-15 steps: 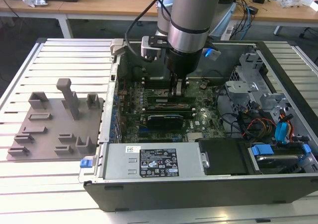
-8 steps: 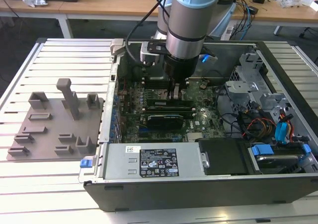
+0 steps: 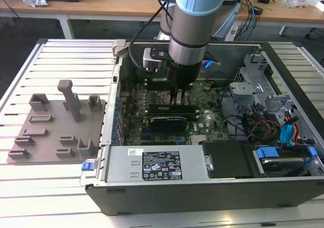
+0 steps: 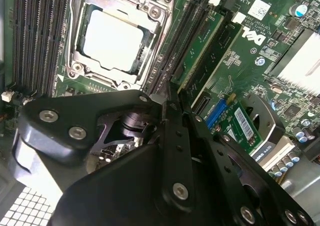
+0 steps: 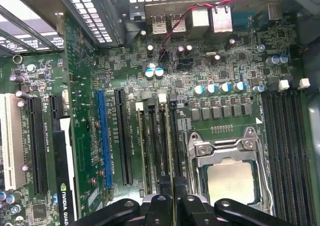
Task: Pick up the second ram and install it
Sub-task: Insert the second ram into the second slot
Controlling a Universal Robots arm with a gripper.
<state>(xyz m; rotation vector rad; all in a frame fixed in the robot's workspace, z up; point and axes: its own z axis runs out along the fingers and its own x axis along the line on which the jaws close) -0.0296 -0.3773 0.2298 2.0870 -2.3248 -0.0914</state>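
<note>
Gripper low inside case, jaws pinched nearly shut on ram. Ram stands on edge in slot just beside CPU socket, another stick alongside.

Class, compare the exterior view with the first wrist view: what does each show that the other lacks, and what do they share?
Exterior view adds: the grey fixture tray beside the case, and the power supply. First wrist view adds: the rear ports and the CPU. Shared: the green motherboard and the tool over its memory slots.
</note>
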